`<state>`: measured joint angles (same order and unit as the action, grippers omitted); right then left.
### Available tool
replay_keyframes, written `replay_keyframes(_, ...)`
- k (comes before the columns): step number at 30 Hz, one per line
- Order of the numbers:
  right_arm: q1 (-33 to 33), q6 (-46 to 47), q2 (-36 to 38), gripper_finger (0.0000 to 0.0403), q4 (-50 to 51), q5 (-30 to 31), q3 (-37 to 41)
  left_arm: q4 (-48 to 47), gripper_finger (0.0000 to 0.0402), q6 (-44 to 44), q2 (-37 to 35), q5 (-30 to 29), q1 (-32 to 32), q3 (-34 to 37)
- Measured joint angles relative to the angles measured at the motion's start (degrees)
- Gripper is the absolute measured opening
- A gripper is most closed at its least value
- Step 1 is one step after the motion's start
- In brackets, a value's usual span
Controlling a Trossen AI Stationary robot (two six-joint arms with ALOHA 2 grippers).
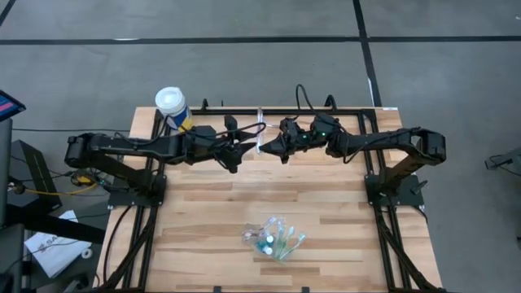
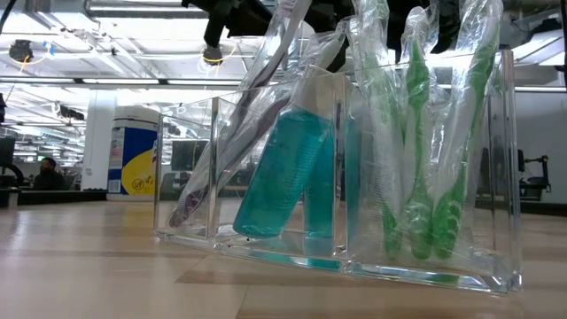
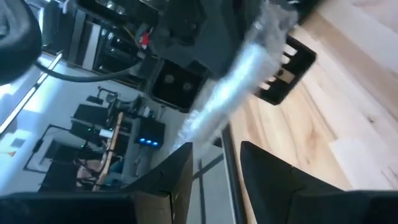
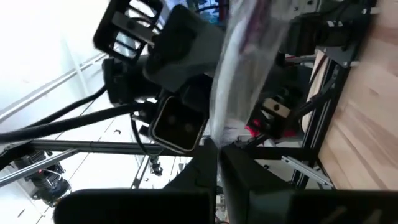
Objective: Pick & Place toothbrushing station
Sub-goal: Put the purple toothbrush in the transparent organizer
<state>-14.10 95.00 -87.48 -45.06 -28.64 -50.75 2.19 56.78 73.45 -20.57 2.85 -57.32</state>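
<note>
So the wooden bench takes up most of the overhead shot, with both dark arms stretched in over its far edge and meeting near the middle. A big white-capped canister with a yellow label sits at the far left corner, right by the left arm.

The toothbrushing station is well apart from all that – down on the near part of the bench, a bit right of centre. Up close in the low view it's a clear plastic holder with divided compartments. One side has a teal-blue tube leaning at a tilt, a second tube behind it, plus a dark purple brush in a clear wrapper leaning across. The other compartment holds green toothbrushes, heads down, each in crinkly clear plastic.

Up at the far edge, the right tool is pinched shut on a wrapped toothbrush – its wrist view shows the wrapper rising straight out from between the closed fingers, with a purplish bit inside. The left tool is just beside it, fingers partway apart, and the wrapped brush crosses in front of them. Can't tell if they actually touch it.
</note>
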Motion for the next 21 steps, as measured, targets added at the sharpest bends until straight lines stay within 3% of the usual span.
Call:
replay_keyframes(6, 0.1, -0.2, 0.0, 0.0003, 0.0, 0.0, 0.0, 0.0, 0.0127, -0.2, -0.1, -4.6, 0.0, 0.0)
replay_keyframes(21, 0.2, 0.3, 0.0, 0.0001, -1.1, 0.0, 0.0, 4.2, 0.0127, -0.2, -0.1, 2.0, -0.3, 0.0)
